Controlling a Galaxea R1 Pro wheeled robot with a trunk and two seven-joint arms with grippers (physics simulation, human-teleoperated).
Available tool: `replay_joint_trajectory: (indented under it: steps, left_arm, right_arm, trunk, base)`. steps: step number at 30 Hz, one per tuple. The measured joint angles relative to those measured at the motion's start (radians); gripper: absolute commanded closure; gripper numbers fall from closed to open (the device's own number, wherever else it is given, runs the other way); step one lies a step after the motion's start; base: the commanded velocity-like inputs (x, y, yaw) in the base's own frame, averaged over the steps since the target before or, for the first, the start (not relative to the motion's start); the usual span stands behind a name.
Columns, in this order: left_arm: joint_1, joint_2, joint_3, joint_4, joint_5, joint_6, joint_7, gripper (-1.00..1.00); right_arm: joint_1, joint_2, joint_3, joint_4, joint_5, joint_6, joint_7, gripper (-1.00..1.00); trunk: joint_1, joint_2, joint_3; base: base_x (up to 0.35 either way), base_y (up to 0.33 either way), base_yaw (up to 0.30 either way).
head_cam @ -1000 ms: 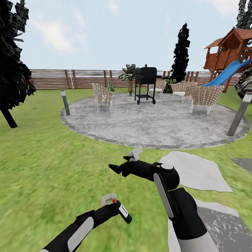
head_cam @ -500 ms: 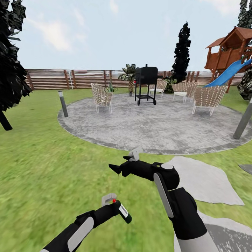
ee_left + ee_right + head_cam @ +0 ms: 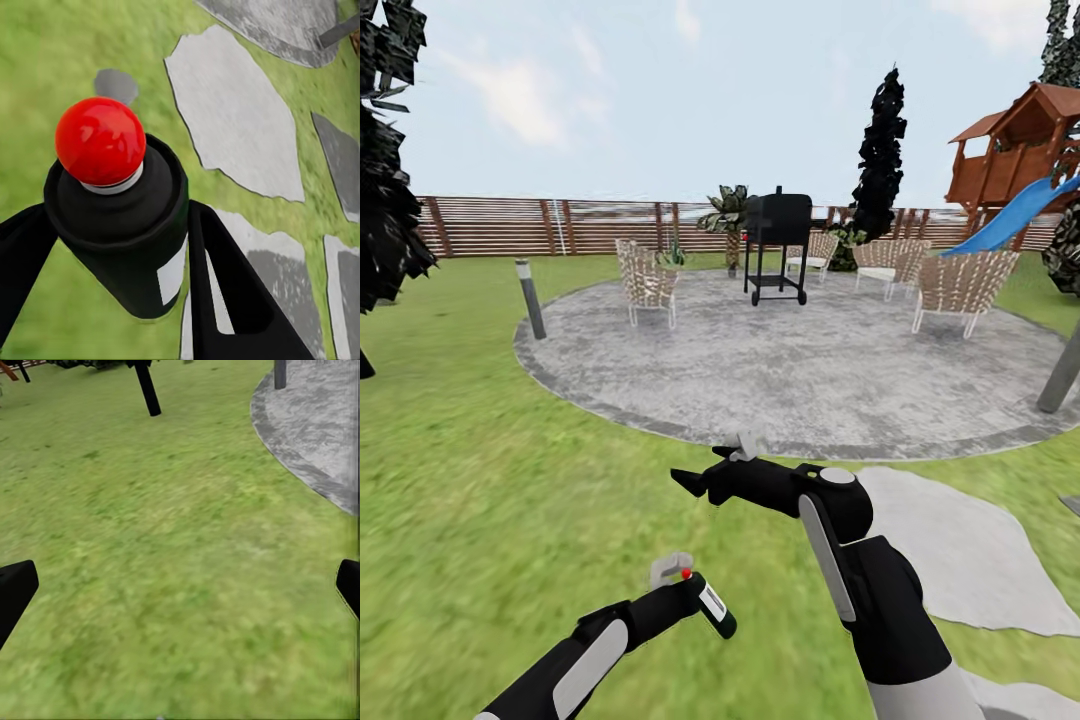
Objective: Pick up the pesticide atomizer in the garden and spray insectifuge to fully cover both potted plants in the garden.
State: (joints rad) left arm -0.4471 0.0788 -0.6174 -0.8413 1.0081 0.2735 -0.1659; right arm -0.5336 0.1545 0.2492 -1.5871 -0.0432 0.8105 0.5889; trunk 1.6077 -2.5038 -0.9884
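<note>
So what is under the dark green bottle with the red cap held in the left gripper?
Under the dark green bottle in the left gripper lie lawn and grey stepping slabs; ground directly beneath is hidden.

A home back garden: green lawn [image 3: 480, 470], a round stone patio [image 3: 810, 370] with wicker chairs [image 3: 648, 282] and a barbecue grill [image 3: 777, 240], a slat fence [image 3: 540, 226], a wooden playhouse [image 3: 1015, 150] with a blue slide [image 3: 1010, 215].

A black grill [image 3: 776, 240] is standing at the far side of a round stone patio [image 3: 800, 360], with woven chairs [image 3: 648, 280] sitting around it. A wooden playhouse [image 3: 1015, 150] with a blue slide [image 3: 1010, 215] is standing far off to the right
</note>
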Motion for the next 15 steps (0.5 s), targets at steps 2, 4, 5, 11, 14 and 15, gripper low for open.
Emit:
replay_joint_trajectory:
  steps: [2,4,5,11,14,15]
  left_arm:
    - [0.000,0.000,0.000,0.000,0.000,0.000,-0.001,1.00]
    - [0.000,0.001,0.000,0.000,0.000,0.000,-0.001,1.00]
    - [0.000,0.000,0.000,0.001,0.000,0.000,-0.001,1.00]
    - [0.000,0.001,0.000,0.001,0.000,0.000,-0.001,1.00]
    - [0.000,0.001,0.000,0.002,-0.001,0.000,0.000,1.00]
    - [0.000,0.001,0.000,0.002,-0.001,0.000,0.000,1.00]
  right_arm:
    - [0.000,0.000,0.001,0.000,0.000,0.000,-0.001,-1.00]
    - [0.000,0.001,0.004,0.001,0.001,0.000,-0.002,-1.00]
    - [0.000,0.000,0.006,0.001,0.001,-0.001,-0.002,-1.00]
    - [0.000,0.000,0.000,0.002,0.001,0.000,-0.003,-1.00]
    - [0.000,0.000,-0.001,0.002,0.001,0.000,-0.002,-1.00]
    - [0.000,0.000,-0.001,0.002,0.000,0.000,-0.002,-1.00]
  trunk:
    - [0.000,0.000,0.000]
    - [0.000,0.000,0.000]
    - [0.000,0.000,0.000]
    - [0.000,0.000,0.000]
    - [0.000,0.000,0.000]
    - [0.000,0.000,0.000]
  base:
    - [0.338,-0.098,0.000]
    - [0.338,-0.098,0.000]
    - [0.338,-0.098,0.000]
    - [0.337,-0.098,0.000]
    - [0.337,-0.098,0.000]
    - [0.337,-0.098,0.000]
